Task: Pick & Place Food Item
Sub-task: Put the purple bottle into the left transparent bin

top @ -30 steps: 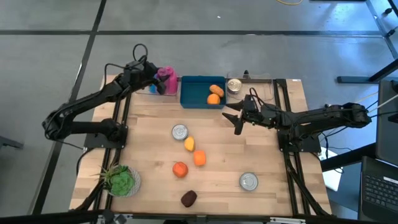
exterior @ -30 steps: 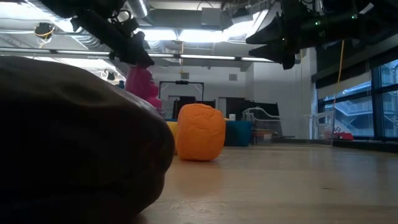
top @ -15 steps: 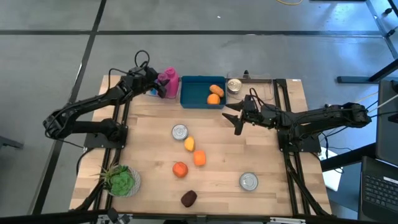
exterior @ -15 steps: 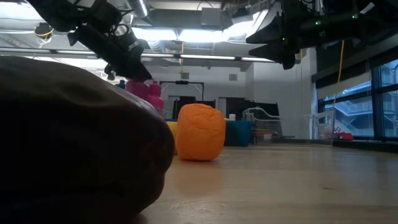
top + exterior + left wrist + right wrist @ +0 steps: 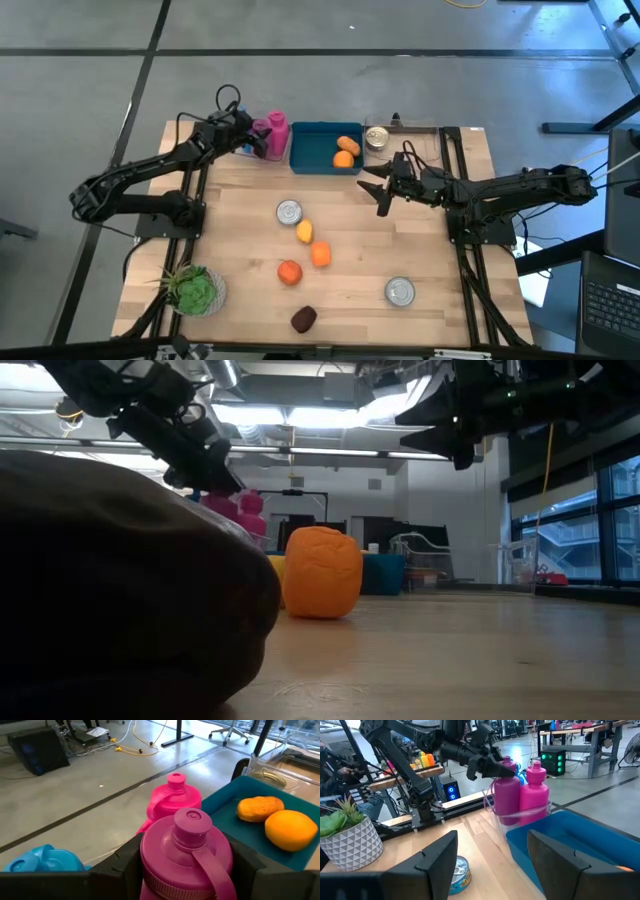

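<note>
At the table's far left, my left gripper (image 5: 256, 139) is shut on a magenta bottle (image 5: 186, 860), which stands beside a lighter pink bottle (image 5: 174, 800) and a blue bottle (image 5: 44, 861). A blue bin (image 5: 325, 147) to their right holds two orange food items (image 5: 346, 152). More food lies on the wood: a yellow piece (image 5: 305, 232), two orange pieces (image 5: 320, 254) (image 5: 289, 272) and a dark piece (image 5: 303, 318). My right gripper (image 5: 381, 190) hovers open above the table's right half, with nothing between its fingers. My left gripper pinches the magenta bottle's body just below its shoulder (image 5: 150, 870), one finger on either side. The fingers (image 5: 487, 770) come nearly level from the table's left. The bottle stands upright; I cannot tell whether its base rests on anything.
Two tins (image 5: 289, 211) (image 5: 400, 291) stand on the table, and a third (image 5: 376, 138) stands right of the bin. A potted plant (image 5: 195, 290) occupies the near left corner. In the low view, the dark food piece (image 5: 120, 590) fills the foreground.
My left gripper has come down with the magenta bottle, which stays upright and now stands level with the pink bottle beside it. My right gripper has kept still.
</note>
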